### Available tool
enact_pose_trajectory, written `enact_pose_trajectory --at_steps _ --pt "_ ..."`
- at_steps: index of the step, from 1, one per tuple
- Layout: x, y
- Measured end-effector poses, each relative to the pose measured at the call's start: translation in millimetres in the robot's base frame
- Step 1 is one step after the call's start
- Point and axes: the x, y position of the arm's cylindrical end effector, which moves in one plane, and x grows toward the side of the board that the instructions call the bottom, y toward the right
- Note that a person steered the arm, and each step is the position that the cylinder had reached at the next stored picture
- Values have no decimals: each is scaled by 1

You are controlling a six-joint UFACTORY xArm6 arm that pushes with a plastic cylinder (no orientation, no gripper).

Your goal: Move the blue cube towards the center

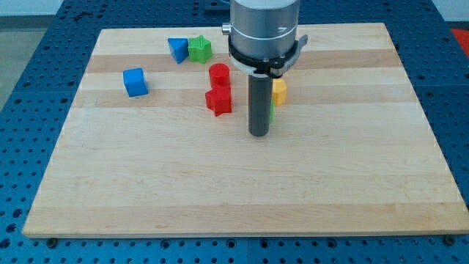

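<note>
The blue cube [135, 81] sits on the wooden board [242, 191] at the view's upper left. My tip [258, 133] rests on the board near the middle, well to the right of the blue cube. A red cylinder [219, 74] and a red star-like block [218, 101] stand just left of the rod. A yellow block [279, 90] and a green block [272, 111] are partly hidden behind the rod on its right.
A blue triangular block [176, 49] and a green star-like block [199, 49] touch each other near the board's top edge. The arm's grey body [264, 29] hangs over the top middle. Blue perforated table [29, 88] surrounds the board.
</note>
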Motion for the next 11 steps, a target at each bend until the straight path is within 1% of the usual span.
enact_pose_trajectory --at_steps 1,2,3,4,5,6,7,8,9,10,11 --pt "17 -40" --pt "25 -125" --pt "7 -213" --pt "-34 -279" --pt "-81 -322" --pt "-121 -317" --pt "-133 -256" --pt "-133 -227" --pt "-123 -227" --pt "-96 -226" --pt "-75 -209"
